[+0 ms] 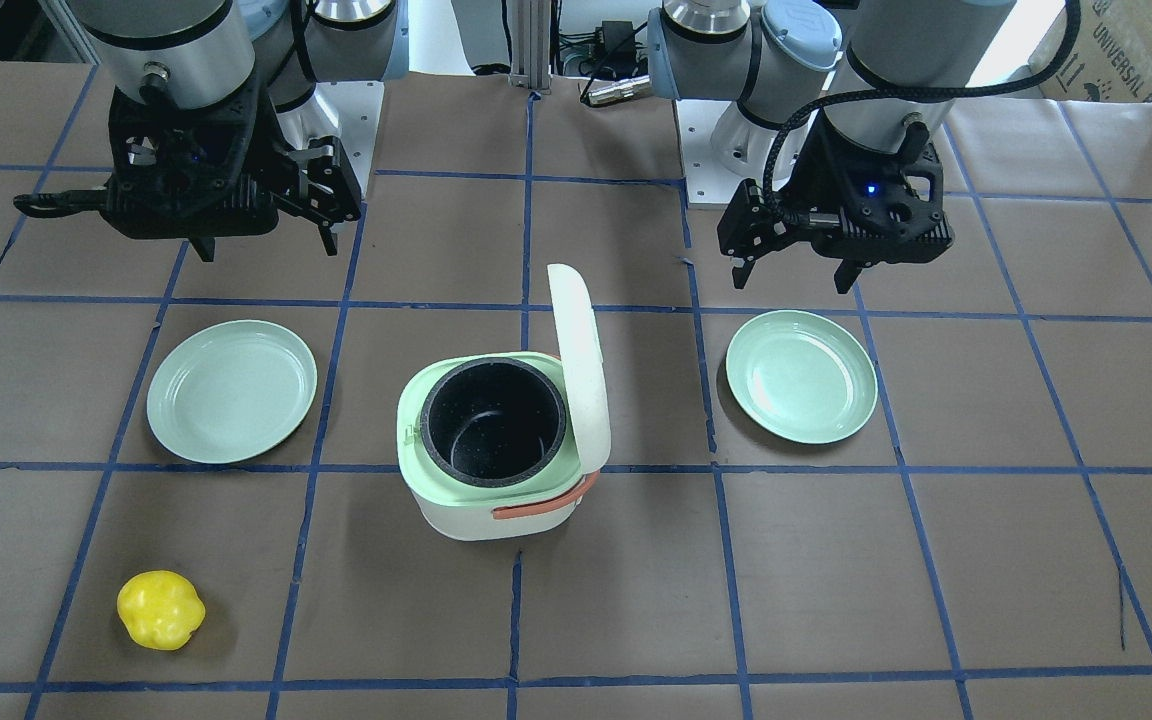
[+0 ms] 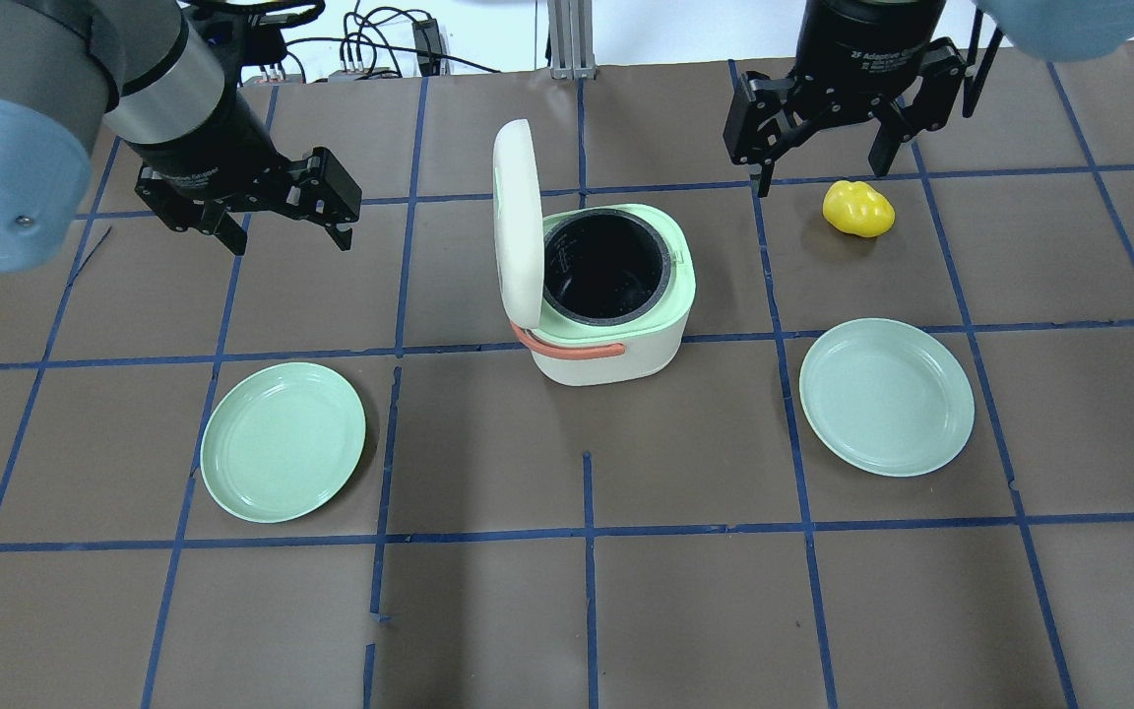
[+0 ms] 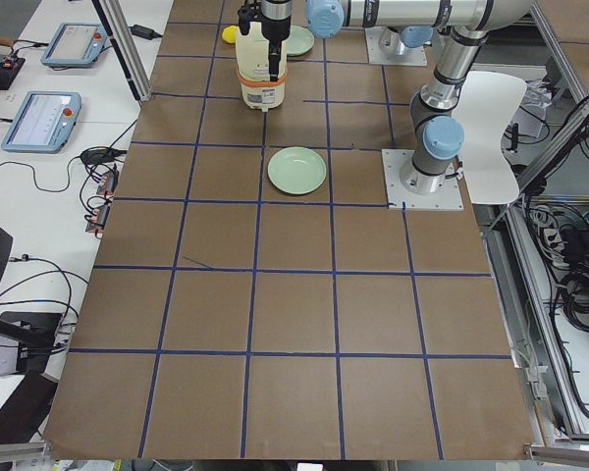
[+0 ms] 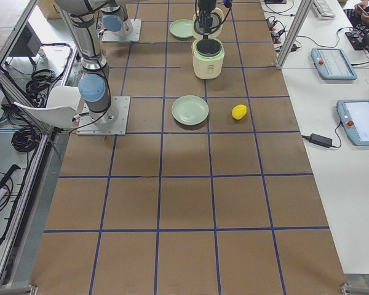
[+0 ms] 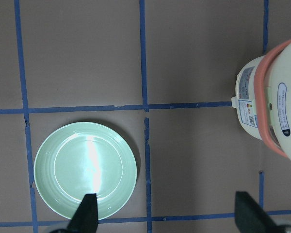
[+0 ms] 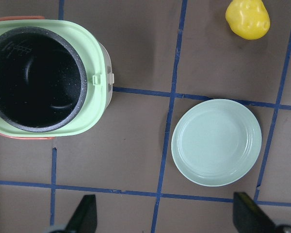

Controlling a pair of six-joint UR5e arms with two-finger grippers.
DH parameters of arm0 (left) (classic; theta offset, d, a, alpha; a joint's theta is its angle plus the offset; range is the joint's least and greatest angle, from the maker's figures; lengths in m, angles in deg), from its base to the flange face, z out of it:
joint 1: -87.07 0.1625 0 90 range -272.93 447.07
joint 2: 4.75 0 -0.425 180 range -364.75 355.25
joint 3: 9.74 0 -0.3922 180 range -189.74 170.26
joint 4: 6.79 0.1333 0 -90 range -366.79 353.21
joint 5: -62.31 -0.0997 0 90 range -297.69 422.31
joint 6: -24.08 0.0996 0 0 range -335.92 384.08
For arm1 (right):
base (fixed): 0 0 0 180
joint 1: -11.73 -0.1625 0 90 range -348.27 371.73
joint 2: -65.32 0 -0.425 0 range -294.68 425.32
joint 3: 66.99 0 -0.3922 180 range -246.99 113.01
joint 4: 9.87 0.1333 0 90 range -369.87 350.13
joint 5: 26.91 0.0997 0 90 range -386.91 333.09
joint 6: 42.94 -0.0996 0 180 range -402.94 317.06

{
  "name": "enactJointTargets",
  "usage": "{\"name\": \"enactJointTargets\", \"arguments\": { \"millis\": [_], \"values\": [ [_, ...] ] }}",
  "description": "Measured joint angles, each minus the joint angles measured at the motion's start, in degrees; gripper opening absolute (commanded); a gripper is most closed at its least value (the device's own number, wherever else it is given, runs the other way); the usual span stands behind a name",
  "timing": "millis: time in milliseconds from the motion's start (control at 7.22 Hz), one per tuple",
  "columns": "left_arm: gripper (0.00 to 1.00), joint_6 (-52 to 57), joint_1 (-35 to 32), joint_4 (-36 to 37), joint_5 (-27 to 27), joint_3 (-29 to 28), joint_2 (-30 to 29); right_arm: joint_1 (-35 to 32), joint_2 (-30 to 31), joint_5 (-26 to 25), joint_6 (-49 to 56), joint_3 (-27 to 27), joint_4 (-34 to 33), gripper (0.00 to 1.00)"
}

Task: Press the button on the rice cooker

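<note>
The white rice cooker stands mid-table with its lid swung up on the side nearer my left arm. The black inner pot is empty inside the pale green rim. The orange handle lies along its near side. A small latch tab sits on the rim. The cooker also shows in the front view. My left gripper is open and empty, hovering to the cooker's left. My right gripper is open and empty, hovering to the far right of the cooker.
A pale green plate lies left of the cooker and another lies right of it. A yellow lumpy object lies just below the right gripper. The table is brown with blue tape lines.
</note>
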Motion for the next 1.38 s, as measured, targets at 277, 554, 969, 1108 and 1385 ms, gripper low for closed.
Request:
{"name": "enactJointTargets", "arguments": {
  "millis": [277,554,969,1108,1385],
  "values": [
    [1.00,0.0,0.0,0.0,0.0,0.0,0.0,3.7,2.9,0.1,3.4,-3.5,0.0,1.00],
    [1.00,0.0,0.0,0.0,0.0,0.0,0.0,6.4,6.3,0.5,4.6,-8.5,-0.6,1.00],
    [1.00,0.0,0.0,0.0,0.0,0.0,0.0,7.0,6.8,1.1,4.8,-9.6,-1.1,1.00],
    [1.00,0.0,0.0,0.0,0.0,0.0,0.0,6.9,6.8,1.2,4.8,-9.6,-1.3,1.00],
    [1.00,0.0,0.0,0.0,0.0,0.0,0.0,6.8,6.9,1.2,4.7,-9.5,-1.8,1.00]
  ]
}}
